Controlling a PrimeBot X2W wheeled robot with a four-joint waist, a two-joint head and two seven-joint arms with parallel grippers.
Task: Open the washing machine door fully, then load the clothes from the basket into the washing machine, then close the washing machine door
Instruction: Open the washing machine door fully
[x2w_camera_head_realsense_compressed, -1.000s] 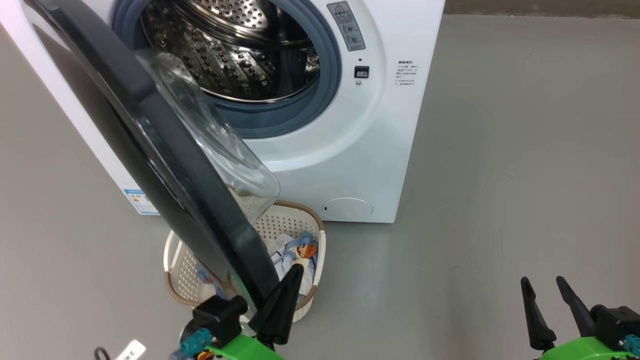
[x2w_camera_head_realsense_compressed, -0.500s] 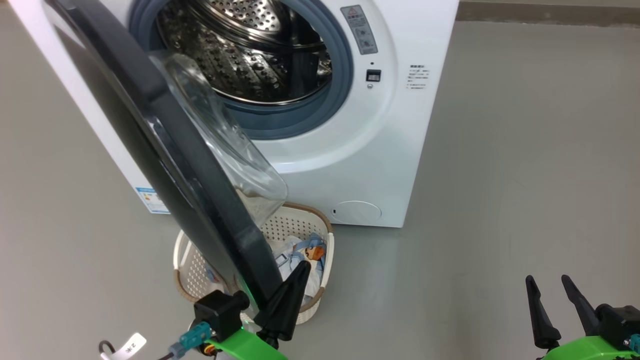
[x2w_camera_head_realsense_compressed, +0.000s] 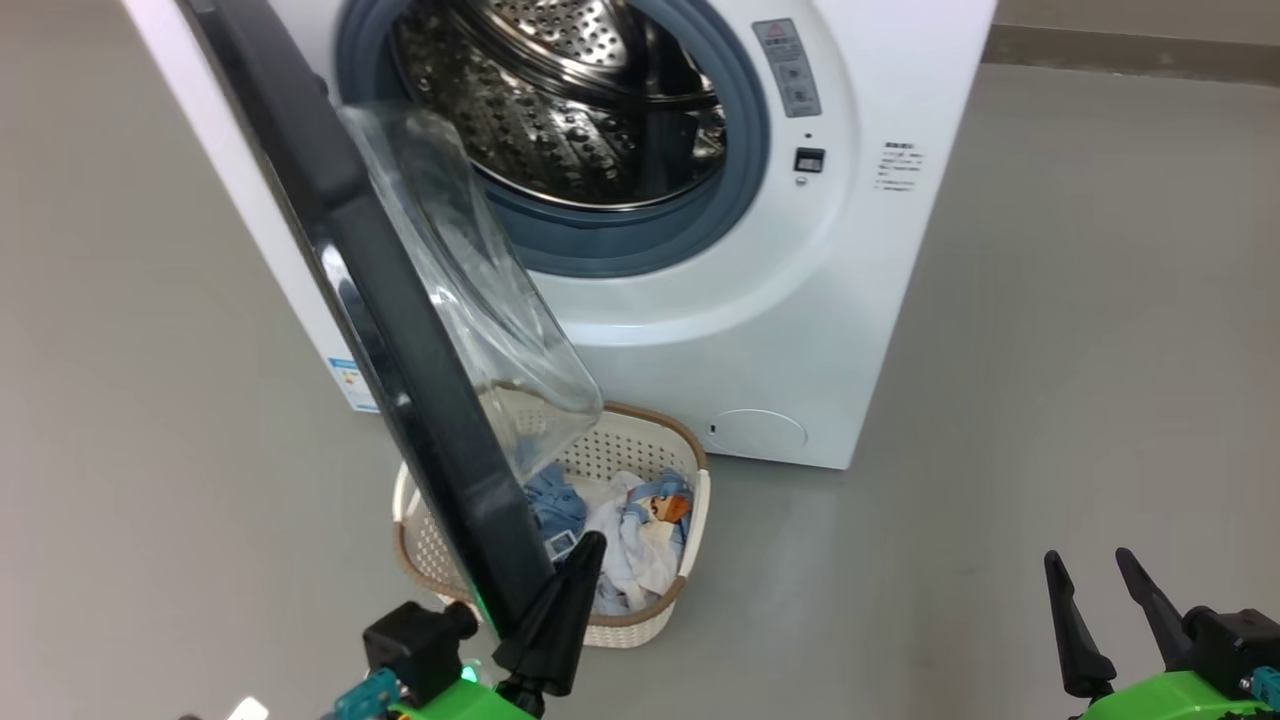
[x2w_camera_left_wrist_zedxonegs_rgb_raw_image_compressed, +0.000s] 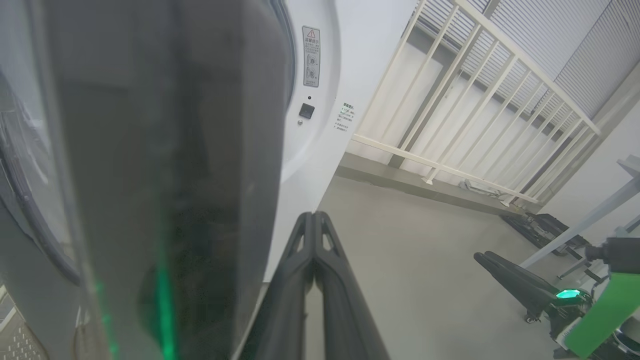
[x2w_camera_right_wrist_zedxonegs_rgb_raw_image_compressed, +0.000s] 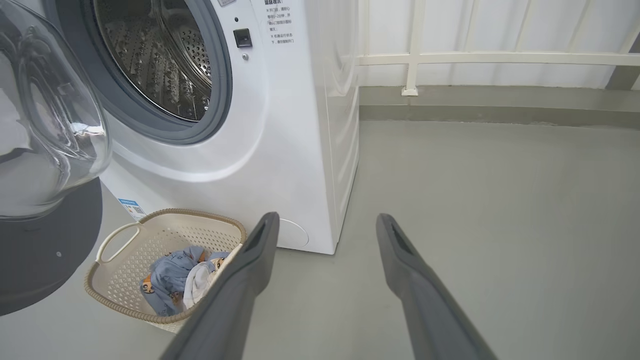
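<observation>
— What's in the basket (x2w_camera_head_realsense_compressed: 655, 420)?
— A bunched heap of clothes (x2w_camera_head_realsense_compressed: 630, 540): blue pieces, one with an orange patch, and a white one. They're too tangled to count.
— And the drum (x2w_camera_head_realsense_compressed: 580, 110)?
— I see perforated steel through the round opening.
— Counts?
— One basket on the floor (x2w_camera_head_realsense_compressed: 1050, 350), just in front of one washing machine (x2w_camera_head_realsense_compressed: 900, 300). One door (x2w_camera_head_realsense_compressed: 400, 330), swung open, its glass bowl (x2w_camera_head_realsense_compressed: 480, 290) above the basket. Two grippers.
— Their state?
— The left gripper (x2w_camera_head_realsense_compressed: 590, 545) has its fingers pressed together with nothing between them, just beside the door's lower edge. The right gripper (x2w_camera_head_realsense_compressed: 1086, 556) has its fingers spread with nothing between them, well off to the right
</observation>
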